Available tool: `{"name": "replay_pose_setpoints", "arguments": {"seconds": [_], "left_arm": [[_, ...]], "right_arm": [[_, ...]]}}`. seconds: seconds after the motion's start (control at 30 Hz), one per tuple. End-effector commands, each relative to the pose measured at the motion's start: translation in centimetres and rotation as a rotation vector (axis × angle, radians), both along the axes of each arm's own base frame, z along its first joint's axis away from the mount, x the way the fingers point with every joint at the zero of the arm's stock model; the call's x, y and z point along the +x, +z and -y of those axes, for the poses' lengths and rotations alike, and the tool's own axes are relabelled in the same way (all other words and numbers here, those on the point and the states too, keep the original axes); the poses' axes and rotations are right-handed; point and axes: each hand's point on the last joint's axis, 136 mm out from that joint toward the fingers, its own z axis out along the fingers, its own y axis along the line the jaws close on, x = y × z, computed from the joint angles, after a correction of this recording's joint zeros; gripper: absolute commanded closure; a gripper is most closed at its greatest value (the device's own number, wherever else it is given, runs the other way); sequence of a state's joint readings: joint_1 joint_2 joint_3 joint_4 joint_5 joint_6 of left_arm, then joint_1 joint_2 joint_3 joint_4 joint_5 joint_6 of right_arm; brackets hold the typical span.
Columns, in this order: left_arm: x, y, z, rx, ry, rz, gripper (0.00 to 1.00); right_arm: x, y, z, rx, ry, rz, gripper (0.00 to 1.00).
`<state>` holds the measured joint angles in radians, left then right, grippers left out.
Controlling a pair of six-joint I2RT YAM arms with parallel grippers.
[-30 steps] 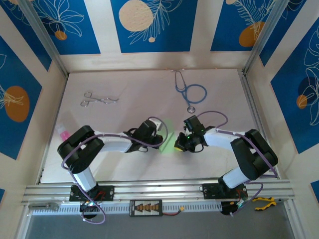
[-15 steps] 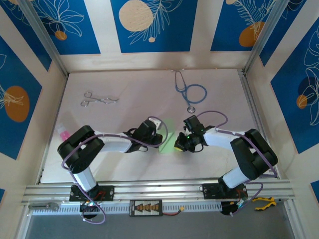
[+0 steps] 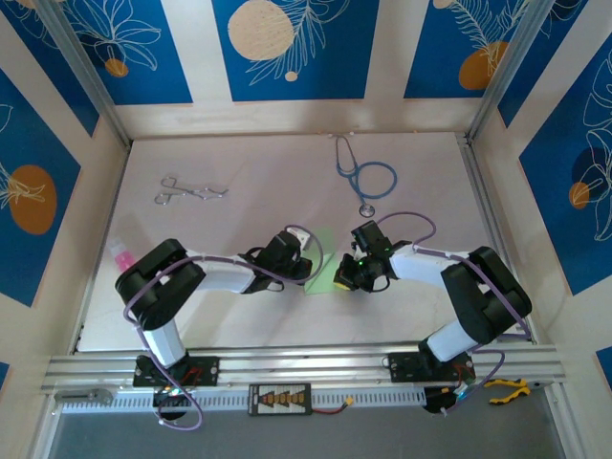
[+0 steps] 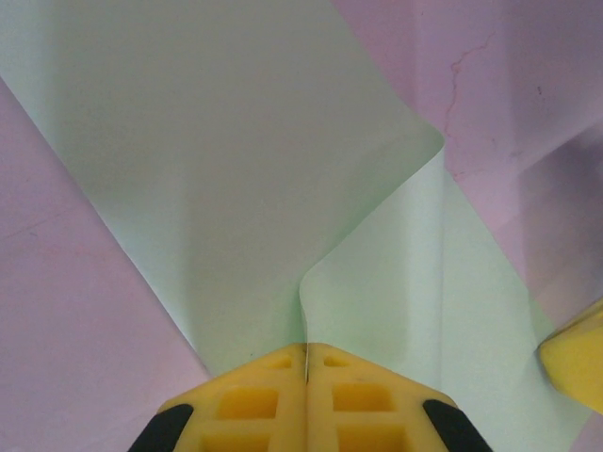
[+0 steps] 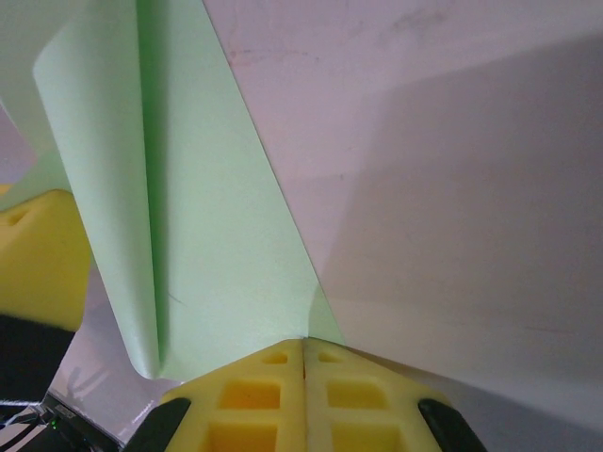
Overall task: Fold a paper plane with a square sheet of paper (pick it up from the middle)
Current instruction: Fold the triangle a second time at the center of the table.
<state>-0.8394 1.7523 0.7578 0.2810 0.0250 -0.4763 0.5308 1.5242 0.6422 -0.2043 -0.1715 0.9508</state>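
Note:
The square sheet of paper (image 3: 319,260), pale green, is held up between the two grippers near the table's middle. It bends over in a soft curl instead of lying flat. My left gripper (image 4: 306,350) is shut on one edge of the sheet (image 4: 226,160), the thin edge pinched between its yellow fingers. My right gripper (image 5: 304,345) is shut on the opposite edge of the sheet (image 5: 207,235). In the top view the left gripper (image 3: 304,263) and right gripper (image 3: 341,277) face each other closely across the paper. The paper plane is out of view.
A blue stethoscope (image 3: 368,177) lies at the back right of the table. Metal forceps (image 3: 187,189) lie at the back left. A pink object (image 3: 120,253) sits at the left edge. A yellow-handled tool (image 3: 507,389) rests on the front rail.
The left arm's elbow has edged slightly right, and the paper between the grippers has shifted a little. Both grips are unchanged.

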Motion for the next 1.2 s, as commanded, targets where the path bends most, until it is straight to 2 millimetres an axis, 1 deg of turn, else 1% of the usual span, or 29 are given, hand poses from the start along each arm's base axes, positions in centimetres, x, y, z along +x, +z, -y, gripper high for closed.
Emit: {"name": "replay_pose_setpoints", "arguments": {"seconds": [0.0, 0.2, 0.3, 0.37, 0.5, 0.6, 0.63, 0.67, 0.73, 0.93, 1.07, 1.17], "left_arm": [[0.5, -0.5, -0.7, 0.013, 0.013, 0.01, 1.0], [0.4, -0.9, -0.8, 0.014, 0.008, -0.003, 1.0], [0.3, -1.2, -0.9, 0.019, 0.007, -0.017, 1.0], [0.1, -1.3, -0.8, 0.01, 0.003, -0.027, 1.0], [-0.2, -1.7, -0.6, 0.0, -0.003, -0.048, 1.0], [-0.3, -1.7, -0.5, -0.003, -0.005, -0.056, 1.0], [-0.3, -1.7, -0.5, -0.005, -0.005, -0.056, 1.0], [-0.4, -1.8, -0.5, -0.003, -0.008, -0.059, 1.0], [-0.4, -1.8, -0.5, -0.004, -0.008, -0.062, 1.0], [-0.4, -1.6, -0.3, -0.013, -0.01, -0.062, 1.0], [-0.2, -1.2, -0.2, -0.022, -0.009, -0.053, 1.0], [0.0, -0.9, -0.1, -0.027, -0.005, -0.042, 1.0]], "right_arm": [[-1.3, -1.5, 1.1, -0.077, 0.007, -0.057, 1.0], [-1.3, -1.5, 1.1, -0.077, 0.01, -0.058, 1.0], [-1.1, -1.0, 0.9, -0.066, 0.015, -0.043, 1.0], [-0.6, -0.2, 0.3, -0.035, 0.032, -0.008, 0.99], [0.3, 2.2, -1.3, 0.05, 0.067, 0.078, 0.93], [0.6, 3.3, -2.3, 0.092, 0.096, 0.122, 0.9], [0.5, 3.3, -2.6, 0.103, 0.107, 0.123, 0.89], [0.5, 3.3, -2.9, 0.113, 0.115, 0.119, 0.89], [0.3, 2.6, -2.9, 0.089, 0.114, 0.09, 0.9], [-0.8, -0.4, -1.6, -0.007, 0.102, -0.004, 0.96], [-1.3, -1.4, -0.5, -0.071, 0.093, -0.045, 0.98], [-1.4, -1.5, -0.4, -0.079, 0.098, -0.051, 0.98]]}}
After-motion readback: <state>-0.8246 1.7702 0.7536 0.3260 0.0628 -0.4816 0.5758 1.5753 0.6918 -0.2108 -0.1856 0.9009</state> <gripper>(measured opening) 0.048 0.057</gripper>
